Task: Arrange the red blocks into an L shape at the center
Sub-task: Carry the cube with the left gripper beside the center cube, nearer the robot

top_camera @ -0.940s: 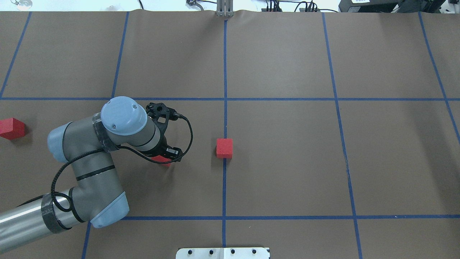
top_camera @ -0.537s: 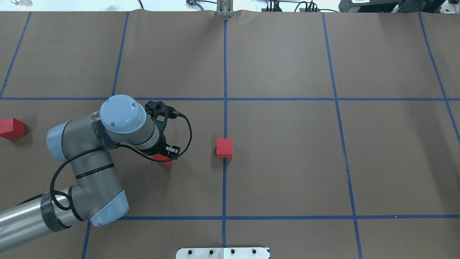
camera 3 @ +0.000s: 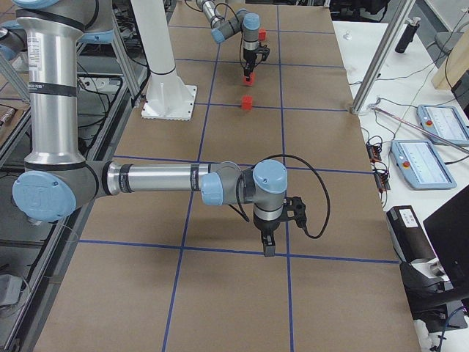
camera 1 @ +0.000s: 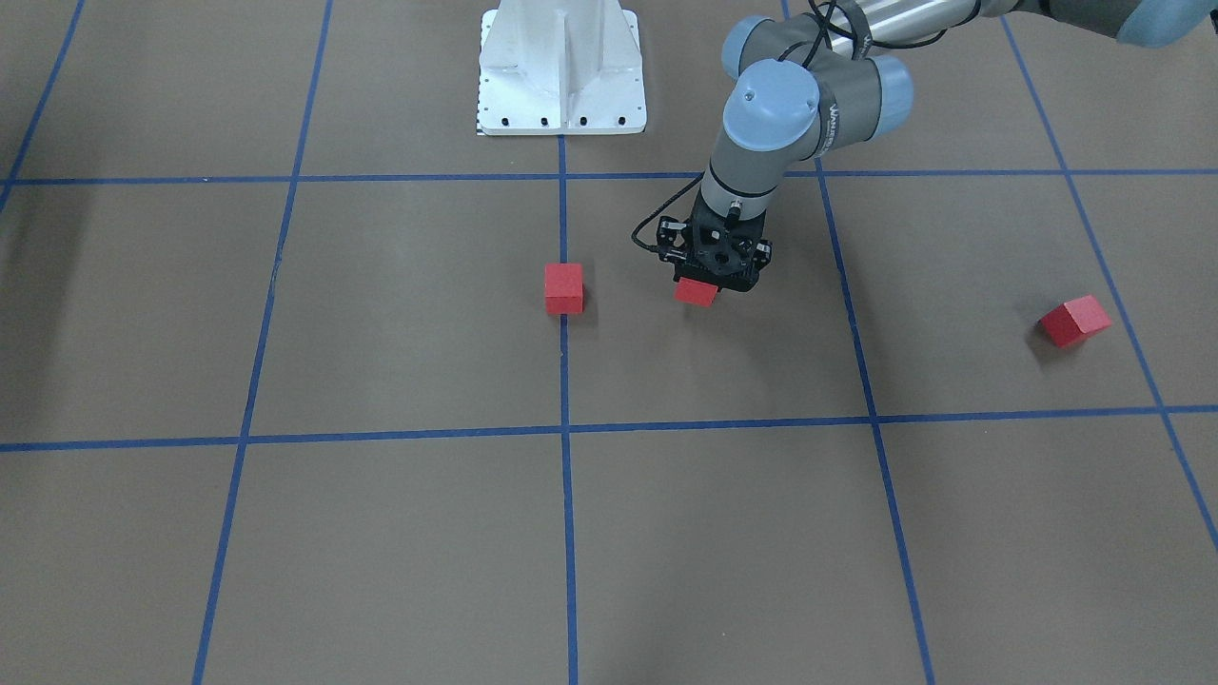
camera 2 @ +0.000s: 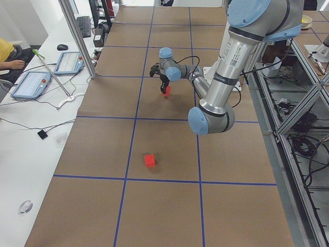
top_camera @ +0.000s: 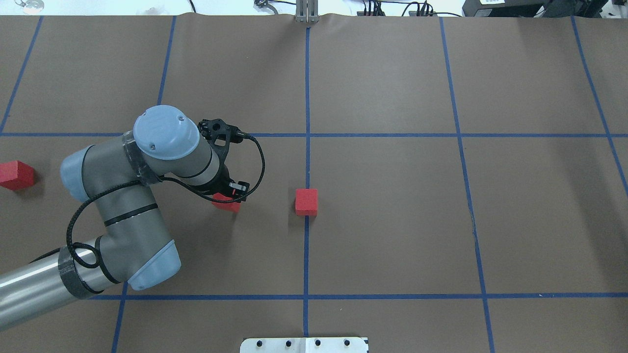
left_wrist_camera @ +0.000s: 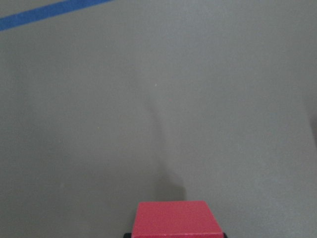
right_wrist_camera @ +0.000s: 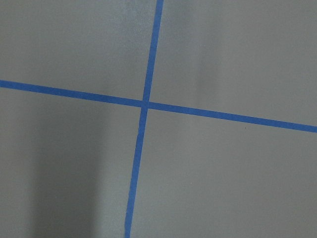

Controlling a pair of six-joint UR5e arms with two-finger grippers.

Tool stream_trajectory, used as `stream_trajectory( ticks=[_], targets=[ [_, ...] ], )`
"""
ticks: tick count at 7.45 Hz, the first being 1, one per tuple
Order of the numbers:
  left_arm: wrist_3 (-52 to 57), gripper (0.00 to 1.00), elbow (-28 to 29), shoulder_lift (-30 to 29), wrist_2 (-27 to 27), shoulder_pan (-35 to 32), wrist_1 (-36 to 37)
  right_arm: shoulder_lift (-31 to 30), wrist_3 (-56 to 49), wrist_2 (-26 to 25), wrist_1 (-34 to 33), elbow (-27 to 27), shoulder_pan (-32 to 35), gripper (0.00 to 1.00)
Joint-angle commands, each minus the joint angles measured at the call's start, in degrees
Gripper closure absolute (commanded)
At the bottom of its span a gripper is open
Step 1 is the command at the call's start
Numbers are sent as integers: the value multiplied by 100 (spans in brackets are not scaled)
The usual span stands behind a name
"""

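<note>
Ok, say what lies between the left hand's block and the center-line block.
Nothing: overhead view shows bare floor from the held block to the center-line block.

the left arm (top_camera: 122,196) has grey tubular links, a silver tube (top_camera: 29,289) and pale blue domed joint caps (top_camera: 164,131) with small screws. a black cable (top_camera: 263,162) loops from a black tape band (top_camera: 73,277) toward the black left gripper (camera 1: 699,285), at four o'clock of the top cap overhead. the right arm (camera 3: 154,178) shows the same grey, silver and blue.

The left gripper (camera 2: 164,85) points down with a red block (camera 2: 167,90) at its tip, a second red block (camera 2: 149,160) lying well apart, nearer the camera.
</note>
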Motion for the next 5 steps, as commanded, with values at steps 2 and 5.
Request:
stream_trajectory(
  ticks=[2,5],
  targets=[
    [-303,69,471,-1146,-73,-102,888,1,-2,0,0,0,0,1],
    [-770,69,2167,-2606,-55,-93,766,1,-3,0,0,-9,0,1]
  ],
)
